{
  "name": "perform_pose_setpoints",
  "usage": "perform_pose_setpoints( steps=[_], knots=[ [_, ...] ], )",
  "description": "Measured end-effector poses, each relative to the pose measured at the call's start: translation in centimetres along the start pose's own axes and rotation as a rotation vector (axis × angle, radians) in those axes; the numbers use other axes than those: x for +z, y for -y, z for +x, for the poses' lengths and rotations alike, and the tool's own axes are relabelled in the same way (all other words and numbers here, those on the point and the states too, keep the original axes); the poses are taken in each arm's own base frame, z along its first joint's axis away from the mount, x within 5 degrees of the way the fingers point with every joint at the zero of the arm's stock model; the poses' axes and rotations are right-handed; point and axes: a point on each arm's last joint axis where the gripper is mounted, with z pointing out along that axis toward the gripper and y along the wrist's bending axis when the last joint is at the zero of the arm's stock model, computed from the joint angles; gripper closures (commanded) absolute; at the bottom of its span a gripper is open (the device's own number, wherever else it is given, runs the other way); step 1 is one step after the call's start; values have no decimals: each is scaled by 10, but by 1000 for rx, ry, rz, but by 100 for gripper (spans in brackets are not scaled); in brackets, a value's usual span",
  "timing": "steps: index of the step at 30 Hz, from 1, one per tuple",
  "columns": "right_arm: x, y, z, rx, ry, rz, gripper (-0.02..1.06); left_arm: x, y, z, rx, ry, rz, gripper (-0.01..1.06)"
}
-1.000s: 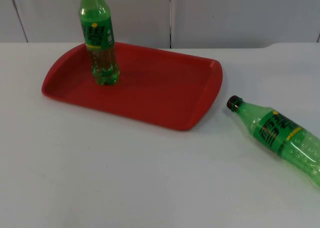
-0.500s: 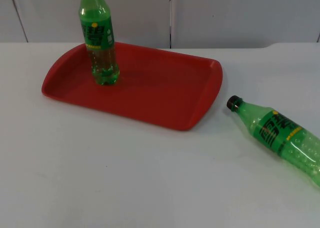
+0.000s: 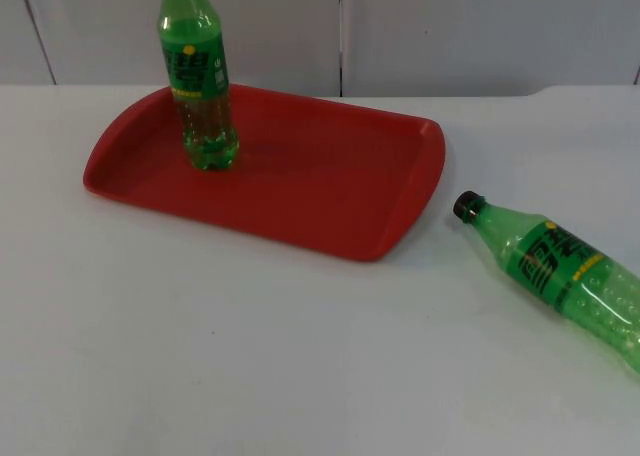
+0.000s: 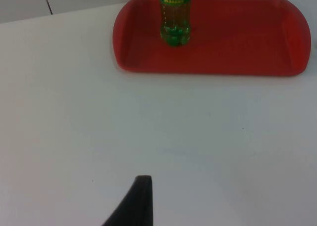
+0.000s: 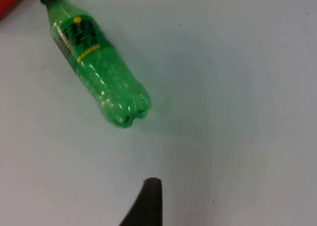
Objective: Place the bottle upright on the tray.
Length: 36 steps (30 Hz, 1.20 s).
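Tray: red plastic, rounded corners, low raised rim; it lies on the far left of the white table, its long side running left to right.
Standing bottle: green translucent plastic with a printed label, upright on the tray's far left part. We judge it already placed, left near one end so the rest of the floor stays free.
Lying bottle: same green plastic, dark cap, ribbed and dimpled lower body, lobed base. It rests on its side on the table to the right of the tray, a little apart from the rim, cap towards the tray and base towards the near right edge. This, we judge, is the one still to be set up.
Handling: a round body on its side may roll when touched (it looks empty, so light); the label band looks the smoothest place to pinch.
Left gripper: one black fingertip above bare table, on the near side of the tray; this arm waits. Spread or pressed together, we cannot tell.
Right gripper: one black fingertip above the table near the lying bottle's base, not touching it. Its claw state we cannot tell either.
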Motion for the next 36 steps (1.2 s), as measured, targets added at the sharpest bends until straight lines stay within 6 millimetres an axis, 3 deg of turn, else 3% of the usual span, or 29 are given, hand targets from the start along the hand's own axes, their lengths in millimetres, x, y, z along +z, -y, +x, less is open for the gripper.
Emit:
perform_pose_setpoints(
  steps=[1, 6, 7, 11, 12, 13, 15, 19, 25, 30, 34, 36],
  knots=[
    [0, 0, 0, 0, 0, 0, 19, 0, 0, 0, 0, 0, 0, 0],
    [52, -3, -47, -13, -143, -85, 19, 0, 0, 0, 0, 0, 0, 0],
    [52, -3, -47, -13, -143, -85, 19, 0, 0, 0, 0, 0, 0, 0],
    [99, -5, -74, -32, -233, -141, 19, 0, 0, 0, 0, 0, 0, 0],
    [99, -5, -74, -32, -233, -141, 19, 0, 0, 0, 0, 0, 0, 0],
    [115, -5, -81, -40, -263, -148, 19, 0, 0, 0, 0, 0, 0, 0],
    [123, -4, -86, -45, -274, -151, 19, 0, 0, 0, 0, 0, 0, 0],
    [159, -3, -102, -71, -302, -158, 19, 0, 0, 0, 0, 0, 0, 0],
    [184, -7, -110, -95, -306, -162, 19, 0, 0, 0, 0, 0, 0, 0],
    [205, -31, -116, -210, -313, -197, 19, 0, 0, 0, 0, 0, 0, 0],
    [224, -69, -125, -313, -315, -245, 19, 0, 0, 0, 0, 0, 0, 0],
    [227, -78, -128, -338, -310, -254, 19, 0, 0, 0, 0, 0, 0, 0]
  ],
)
